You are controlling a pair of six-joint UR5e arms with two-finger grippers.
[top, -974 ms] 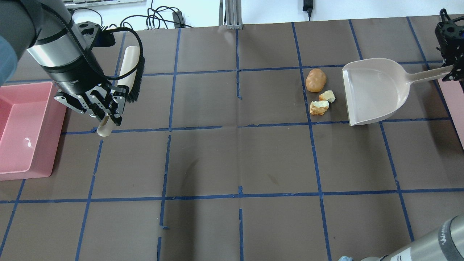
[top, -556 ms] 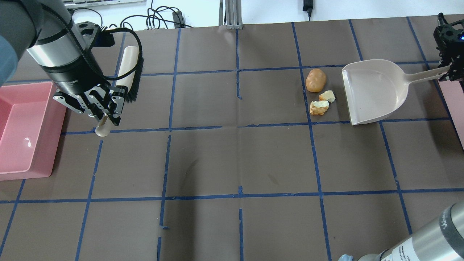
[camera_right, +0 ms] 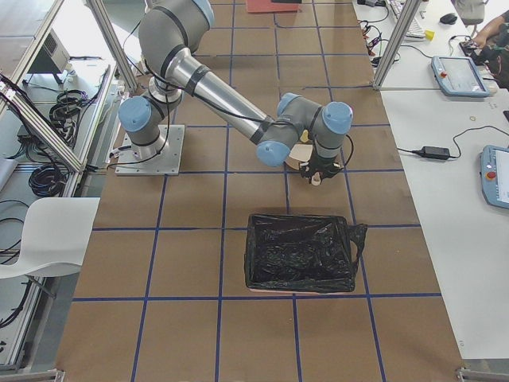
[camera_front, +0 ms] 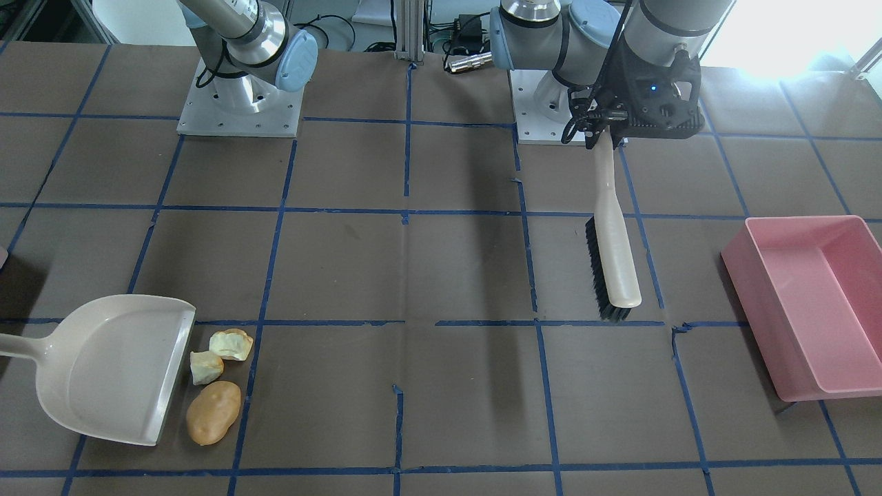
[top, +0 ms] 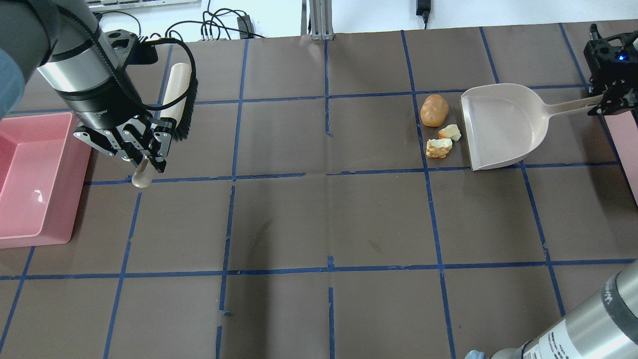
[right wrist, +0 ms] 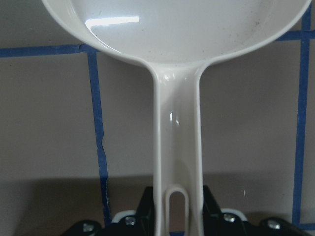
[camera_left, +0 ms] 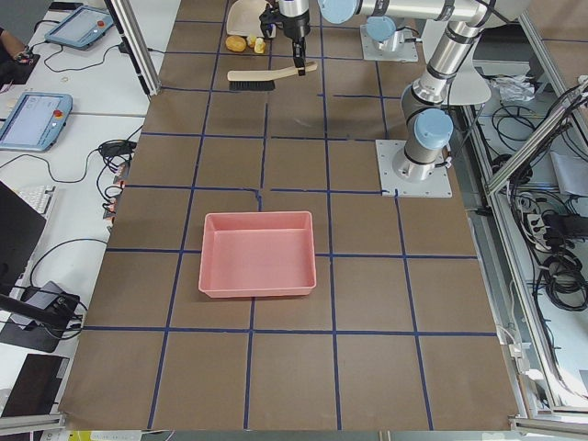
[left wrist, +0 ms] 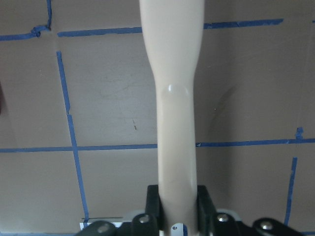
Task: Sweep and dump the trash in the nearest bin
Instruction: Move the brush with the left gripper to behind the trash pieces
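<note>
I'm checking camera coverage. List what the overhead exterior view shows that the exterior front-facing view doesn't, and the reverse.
Only overhead: the right gripper shut on the handle of the dustpan, which front-facing cuts off at its edge. Only front-facing: the arms' base plates. Both: the trash beside the dustpan's lip, the brush in the left gripper, and the pink bin.

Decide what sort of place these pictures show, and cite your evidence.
Probably a robotics research lab: two UR5e arms bolted to a table gridded with blue tape, teach pendants on a side bench, and loose cables alongside.
</note>
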